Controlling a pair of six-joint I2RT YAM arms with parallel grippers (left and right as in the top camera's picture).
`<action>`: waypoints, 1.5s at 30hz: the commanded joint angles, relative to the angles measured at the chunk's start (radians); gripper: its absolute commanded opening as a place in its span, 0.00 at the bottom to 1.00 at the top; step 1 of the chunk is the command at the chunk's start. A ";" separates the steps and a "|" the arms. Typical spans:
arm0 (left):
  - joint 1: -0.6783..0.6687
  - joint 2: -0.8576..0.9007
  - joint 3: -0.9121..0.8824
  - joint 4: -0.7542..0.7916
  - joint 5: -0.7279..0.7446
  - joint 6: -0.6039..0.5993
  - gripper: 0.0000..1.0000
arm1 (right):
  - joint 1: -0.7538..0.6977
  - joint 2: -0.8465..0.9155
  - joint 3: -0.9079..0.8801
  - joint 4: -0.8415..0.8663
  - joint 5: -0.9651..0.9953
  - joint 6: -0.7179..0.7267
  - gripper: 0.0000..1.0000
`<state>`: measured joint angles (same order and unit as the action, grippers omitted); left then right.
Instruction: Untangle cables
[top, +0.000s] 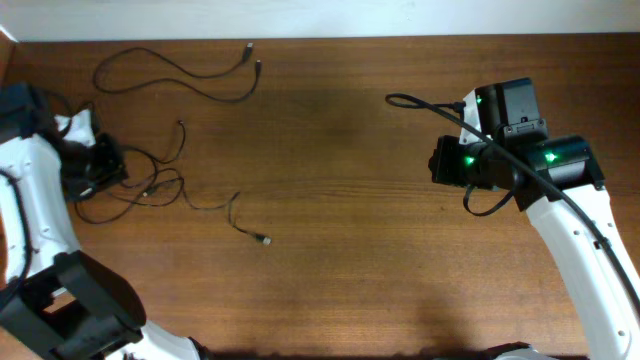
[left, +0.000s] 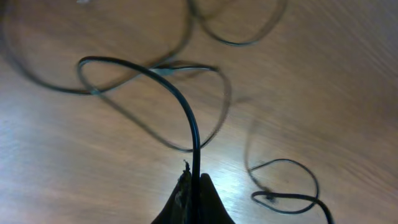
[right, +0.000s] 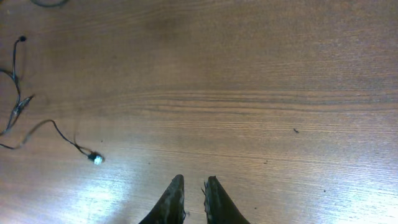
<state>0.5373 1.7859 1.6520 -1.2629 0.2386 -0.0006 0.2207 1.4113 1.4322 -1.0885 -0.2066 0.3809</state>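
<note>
Overhead, cables (top: 150, 187): a loose black tangle lay on the left of the bench (top: 350, 290), with one strand trailing right to a small plug (top: 263, 239).
Overhead, separate cable (top: 175, 66): it lay apart near the far edge in an open wavy loop, clear of the tangle.
Overhead, left tool (top: 98, 165): it sat at the tangle's left edge; its jaws were not readable from above.
Overhead, right tool (top: 445, 160): it hung over bare wood, well apart from every cord.
Left wrist, left tool: it was fully closed, pinching a single strand (left: 186, 106) that rose between the fingertips and arched away toward the bench.
Left wrist, cables: the other loops lay slack and blurred around the held strand, some crossing it.
Right wrist, right tool (right: 193, 186): it was nearly closed with only a thin gap and nothing between the fingers.
Right wrist, cables: only the tangle's fringe, the plug end and a bit of the separate cable showed, far left.
Handling, judged: the cords looked very light, thin and limp, so a pulled strand would likely drag the whole bunch with it. The smooth jacket could slip through a pinch.
Where to hold, judged: a free run just behind a plug, or a strand standing clear of a crossing, not the knot itself. A second hold pinning the bunch would probably help.
</note>
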 joint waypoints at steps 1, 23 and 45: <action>0.096 -0.011 -0.015 0.059 -0.031 -0.019 0.00 | 0.008 0.005 -0.006 0.003 0.009 -0.010 0.13; 0.264 0.153 -0.035 0.202 -0.590 -0.503 0.00 | 0.008 0.005 -0.008 0.003 0.010 -0.010 0.13; 0.109 0.160 -0.032 0.335 -0.384 -0.349 0.91 | 0.008 0.054 -0.009 0.003 -0.002 -0.006 0.14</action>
<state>0.7395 1.9827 1.6203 -0.9386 -0.1848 -0.3729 0.2207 1.4353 1.4284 -1.0885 -0.2066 0.3809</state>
